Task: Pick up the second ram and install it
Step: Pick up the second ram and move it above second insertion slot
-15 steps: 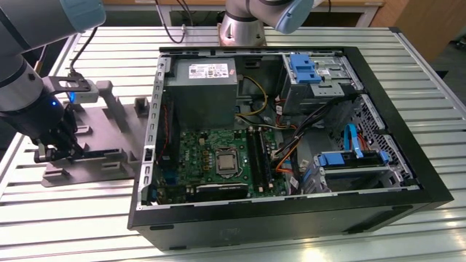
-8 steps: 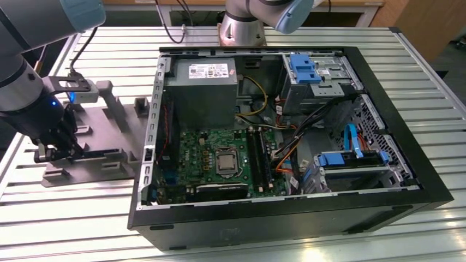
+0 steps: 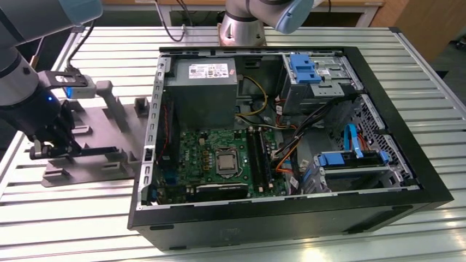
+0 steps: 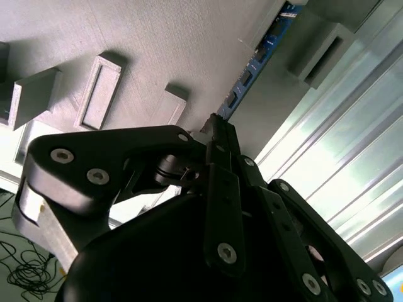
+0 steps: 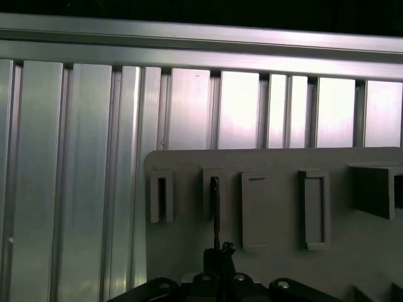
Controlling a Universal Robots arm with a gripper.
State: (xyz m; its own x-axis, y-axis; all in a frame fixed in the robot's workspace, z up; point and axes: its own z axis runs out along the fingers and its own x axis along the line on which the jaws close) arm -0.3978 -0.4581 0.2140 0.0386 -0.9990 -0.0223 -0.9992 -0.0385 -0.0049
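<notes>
Gripper is down at the grey holder block, fingers drawn together on the near end of the second ram. It looks like a pinch across the two flat faces. The thin gap is hard to read, but I judge it clamped. In the first wrist view the gripper lines up with the ram seen edge-on as a thin dark line, its far end sitting in a slot of the holder block.

The ram stands on its long edge between the holder's posts. That is probably so both faces stay free for the fingers and the stick stays in a fixed pose. It is not lifted out yet, as far as I can tell.

In the exterior view the gripper is low over the holder block at the exterior view's left. The ram is a dark bar beside the fingers. The holder sits on the slatted metal table, just beside the open computer case. The case lies on its side with the panel off, so the green board and its long black slots face up, likely for access from above. I can't tell whether a slot is already filled.
</notes>
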